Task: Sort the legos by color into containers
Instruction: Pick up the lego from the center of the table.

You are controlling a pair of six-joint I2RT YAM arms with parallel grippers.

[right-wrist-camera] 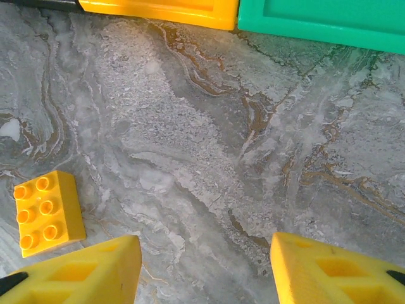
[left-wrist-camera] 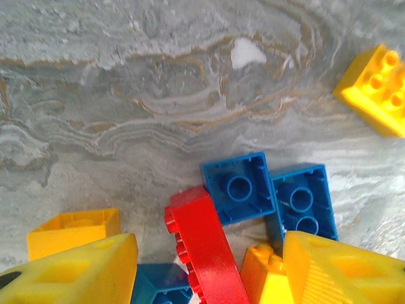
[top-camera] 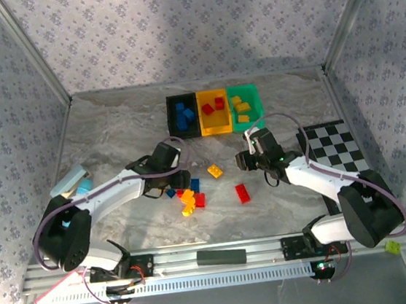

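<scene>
Left wrist view looks straight down on a cluster of small plastic building bricks lying on the grey marbled worktop (left-wrist-camera: pixel 126 95). The left hand (left-wrist-camera: pixel 209 253) is released. Its two yellow fingers (left-wrist-camera: pixel 69 272) are spread on either side of a red plastic brick (left-wrist-camera: pixel 205 247) that is tipped on its edge with its studs facing the picture's left. A gap shows between that brick and the finger on that side, and a small orange-yellow brick (left-wrist-camera: pixel 261 272) sits between it and the other finger. Just beyond the red one, two blue plastic bricks (left-wrist-camera: pixel 239 188) lie side by side, hollow undersides up. A lone yellow studded brick (left-wrist-camera: pixel 376 88) lies apart at the upper right.

Right wrist view shows the right hand (right-wrist-camera: pixel 202 253) released too, its fingers wide apart over bare worktop with nothing between them. A yellow six-stud brick (right-wrist-camera: pixel 47 212) lies off to the left, studs up.

From the top external camera, three open plastic bins stand touching in a row at the far side. The black bin (top-camera: pixel 171 100) holds blue bricks, the yellow-orange bin (top-camera: pixel 216 125) holds red ones, and the green bin (top-camera: pixel 253 96) holds yellow ones. A lone red brick (top-camera: pixel 242 193) lies on the worktop to the right of the cluster.
</scene>
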